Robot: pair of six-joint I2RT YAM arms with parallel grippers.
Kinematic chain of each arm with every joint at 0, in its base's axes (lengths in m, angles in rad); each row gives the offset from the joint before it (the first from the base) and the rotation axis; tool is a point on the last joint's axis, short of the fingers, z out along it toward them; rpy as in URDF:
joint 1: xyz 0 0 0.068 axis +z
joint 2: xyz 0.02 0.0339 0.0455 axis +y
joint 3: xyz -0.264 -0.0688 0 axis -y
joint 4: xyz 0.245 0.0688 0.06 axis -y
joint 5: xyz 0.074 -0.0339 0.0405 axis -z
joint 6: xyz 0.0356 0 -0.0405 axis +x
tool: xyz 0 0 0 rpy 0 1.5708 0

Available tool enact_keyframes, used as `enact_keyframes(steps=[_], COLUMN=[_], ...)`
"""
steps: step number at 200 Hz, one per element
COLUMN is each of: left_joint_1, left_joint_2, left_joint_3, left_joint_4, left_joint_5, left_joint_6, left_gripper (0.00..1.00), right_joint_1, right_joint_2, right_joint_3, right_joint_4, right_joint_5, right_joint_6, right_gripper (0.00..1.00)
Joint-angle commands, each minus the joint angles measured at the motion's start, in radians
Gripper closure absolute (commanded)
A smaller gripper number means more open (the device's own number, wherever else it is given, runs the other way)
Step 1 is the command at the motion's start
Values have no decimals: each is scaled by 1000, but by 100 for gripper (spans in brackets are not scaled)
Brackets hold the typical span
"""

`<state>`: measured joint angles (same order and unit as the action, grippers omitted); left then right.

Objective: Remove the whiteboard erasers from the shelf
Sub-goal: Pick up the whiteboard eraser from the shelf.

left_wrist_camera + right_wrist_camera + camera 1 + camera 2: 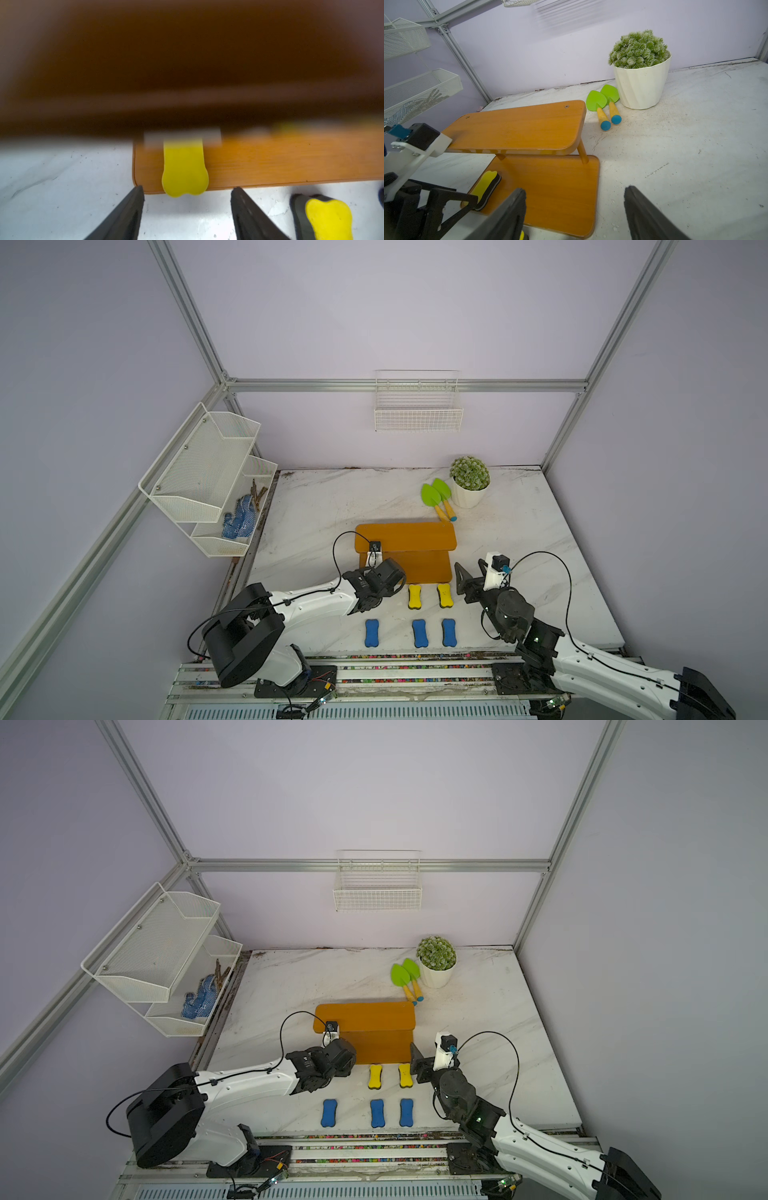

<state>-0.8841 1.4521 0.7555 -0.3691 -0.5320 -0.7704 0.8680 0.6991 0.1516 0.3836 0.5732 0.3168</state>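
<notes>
Risk: the left tool point(188, 191) could be pushing the last yellow eraser point(185, 172) deeper under the upper board point(517, 126) instead of gripping it.
Cause: the tips are standing only at the eraser's rounded, overhanging end. Soft foam squeezed there is likely to slip out. A low approach could also be catching the shelf point(415, 539) edge and shifting it.
Left tool: released, jaws spread either side of the eraser's end, holding nothing.
Right tool point(575, 188): released and empty, hovering at four o'clock of the shelf.
Last eraser: lying flat at the seven o'clock corner of the lower board point(560, 187), one end sticking out over the front edge. It has a bright yellow top and dark felt beneath.
Others: two yellow erasers point(414, 596) and three blue erasers point(419, 633) are lying on the counter point(332, 506) at six o'clock of the shelf.
</notes>
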Motion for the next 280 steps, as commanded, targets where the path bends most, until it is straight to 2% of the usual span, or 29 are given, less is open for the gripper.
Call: enact_keyframes(steps=[1,41,61,90,148,214,254,280], left_joint_1=[11,3,-16,-38,-55,-66,-65,-65], left_joint_2=[9,-28,-84,-86,-49,-49,70,92], left_joint_3=[2,-71,-132,-178,-304,-308,-232,-229], left_joint_4=[24,119,200,284,625,657,555,565], left_joint_5=[-13,-63,-109,-177,-134,-141,-166,-166], left_joint_6=[13,19,47,68,149,145,86,79], left_gripper=[31,36,33,29,29,20,25,25], right_joint_1=[-7,-9,-9,-8,-9,-8,-9,-9], right_joint_2=[8,11,18,14,-10,10,11,11], right_joint_3=[-13,-21,-21,-27,-37,-38,-41,-43], right_joint_4=[43,64,70,80,77,95,98,98], right_joint_5=[-18,-29,-39,-56,-74,-99,-104,-107], right_joint_6=[2,2,7,16,22,31,35,39], right_gripper=[21,22,22,23,24,25,25,25])
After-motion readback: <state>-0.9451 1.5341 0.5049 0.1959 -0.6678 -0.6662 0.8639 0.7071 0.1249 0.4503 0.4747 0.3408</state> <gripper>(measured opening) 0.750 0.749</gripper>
